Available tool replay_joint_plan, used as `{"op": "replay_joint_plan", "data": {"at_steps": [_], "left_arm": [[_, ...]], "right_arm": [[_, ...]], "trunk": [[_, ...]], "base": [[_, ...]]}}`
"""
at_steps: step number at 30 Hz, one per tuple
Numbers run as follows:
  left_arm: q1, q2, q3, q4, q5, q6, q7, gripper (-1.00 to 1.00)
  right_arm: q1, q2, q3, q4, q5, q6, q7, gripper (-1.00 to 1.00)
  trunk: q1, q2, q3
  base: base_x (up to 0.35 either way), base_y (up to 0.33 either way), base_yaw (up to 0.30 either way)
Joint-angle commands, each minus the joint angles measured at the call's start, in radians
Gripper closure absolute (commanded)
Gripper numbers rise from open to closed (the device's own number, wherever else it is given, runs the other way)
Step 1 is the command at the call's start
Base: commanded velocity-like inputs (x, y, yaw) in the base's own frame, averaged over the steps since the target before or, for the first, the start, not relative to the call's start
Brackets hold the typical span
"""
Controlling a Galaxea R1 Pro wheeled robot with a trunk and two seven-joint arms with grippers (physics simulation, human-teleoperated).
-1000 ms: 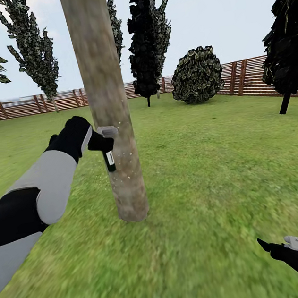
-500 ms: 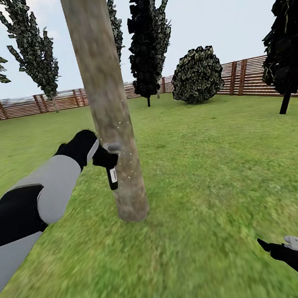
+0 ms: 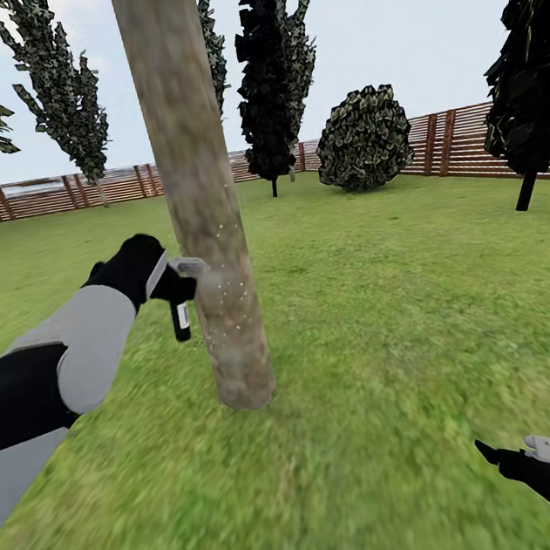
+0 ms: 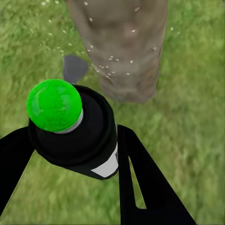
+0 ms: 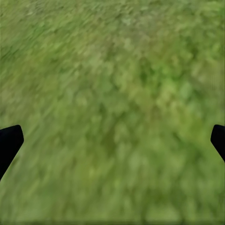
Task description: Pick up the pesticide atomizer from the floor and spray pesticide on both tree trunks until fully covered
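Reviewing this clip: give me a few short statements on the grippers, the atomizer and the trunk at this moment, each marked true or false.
1. The left gripper holds the pesticide atomizer. True.
2. The atomizer lies on the grass. False: it is held up beside the tree trunk.
3. Pale specks dot the trunk near the atomizer. True.
4. The right gripper grips a bottle. False: its fingers are spread over bare grass.
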Motion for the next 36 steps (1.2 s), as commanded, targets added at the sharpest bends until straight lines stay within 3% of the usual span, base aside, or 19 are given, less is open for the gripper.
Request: {"op": "replay_joint_plan", "data": {"at_steps": [1, 3, 10, 15, 21, 24, 28, 34, 36], "left_arm": [[-0.002, -0.003, 0.000, -0.001, -0.001, 0.001, 0.002, 1.00], [-0.007, -0.008, 0.000, -0.002, -0.001, 0.002, 0.002, 1.00], [-0.132, -0.021, 0.000, 0.001, 0.002, 0.008, 0.004, 1.00], [-0.186, -0.021, 0.000, 0.003, 0.002, 0.009, 0.003, 1.00], [-0.212, -0.021, 0.000, 0.009, 0.002, 0.013, 0.003, 1.00], [-0.211, -0.021, -0.001, 0.074, 0.004, 0.011, 0.002, 1.00], [-0.192, -0.021, -0.002, 0.143, 0.007, 0.003, 0.000, 1.00], [0.005, -0.019, -0.002, 0.190, 0.009, -0.016, 0.001, 1.00], [0.045, -0.017, -0.002, 0.190, 0.008, -0.030, 0.002, 1.00]], "right_arm": [[0.000, 0.000, 0.000, 0.000, 0.000, 0.000, 0.000, -1.00], [0.000, 0.000, 0.000, 0.000, 0.000, 0.000, 0.000, -1.00], [0.000, 0.000, 0.000, 0.001, 0.000, 0.000, 0.000, -1.00], [0.000, 0.000, 0.000, 0.001, 0.000, 0.000, 0.000, -1.00], [0.000, 0.000, 0.000, 0.001, 0.000, 0.000, 0.000, -1.00], [0.000, 0.000, 0.000, 0.001, 0.000, 0.000, 0.000, -1.00], [0.000, 0.000, 0.000, 0.001, 0.000, 0.000, 0.000, -1.00], [0.000, 0.000, 0.001, 0.002, 0.000, 0.000, 0.000, -1.00], [0.000, 0.000, 0.001, 0.003, 0.001, 0.000, 0.000, -1.00]], "trunk": [[0.000, 0.000, 0.000], [0.000, 0.000, 0.000], [0.000, 0.000, 0.000], [0.000, 0.000, 0.000], [0.000, 0.000, 0.000], [0.000, 0.000, 0.000], [0.000, 0.000, 0.000], [0.000, 0.000, 0.000], [0.000, 0.000, 0.000]], "base": [[0.000, 0.000, 0.000], [0.000, 0.000, 0.000], [0.000, 0.000, 0.000], [0.000, 0.000, 0.000], [0.000, 0.000, 0.000], [0.000, 0.000, 0.000], [0.000, 0.000, 0.000], [0.000, 0.000, 0.000], [0.000, 0.000, 0.000]]}}
